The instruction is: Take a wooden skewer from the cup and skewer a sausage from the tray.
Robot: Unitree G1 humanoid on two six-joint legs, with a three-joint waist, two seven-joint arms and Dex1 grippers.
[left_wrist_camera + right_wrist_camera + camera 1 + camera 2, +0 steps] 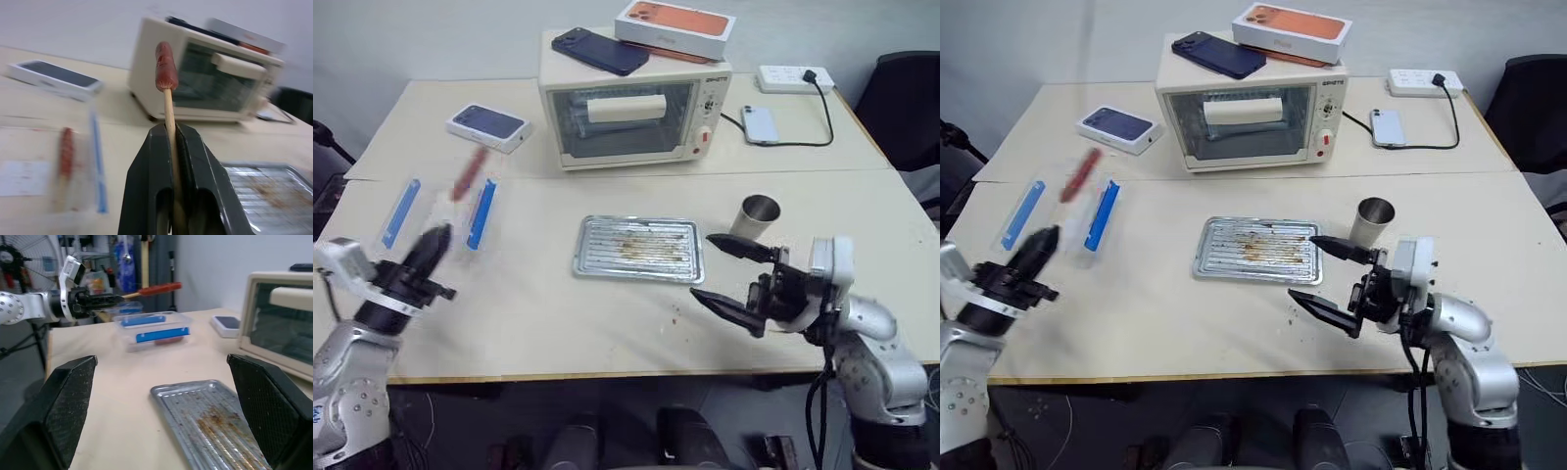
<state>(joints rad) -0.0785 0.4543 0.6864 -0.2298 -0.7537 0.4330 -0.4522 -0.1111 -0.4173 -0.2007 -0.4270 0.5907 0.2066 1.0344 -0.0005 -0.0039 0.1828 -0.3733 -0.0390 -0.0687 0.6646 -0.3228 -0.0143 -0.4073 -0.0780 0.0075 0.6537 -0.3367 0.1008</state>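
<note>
My left gripper (171, 128) is shut on a wooden skewer (169, 110) with a reddish sausage (165, 67) stuck on its tip. It hovers at the table's left front, above a clear plastic box, with the sausage (468, 176) raised over it. The silver tray (592, 257) lies mid-table, grease-stained, with no sausage lying in it. The metal cup (759, 215) stands just right of the tray. My right gripper (703, 266) is open and holds nothing. It hovers at the front right, between tray and cup, and points left.
A clear plastic box (440, 211) with blue clips holds another skewered sausage (65, 154). A cream toaster oven (631, 113) stands behind the tray, with a phone and an orange box on top. A boxed phone (489, 127), a power strip (793, 78) and a phone (759, 124) lie at the back.
</note>
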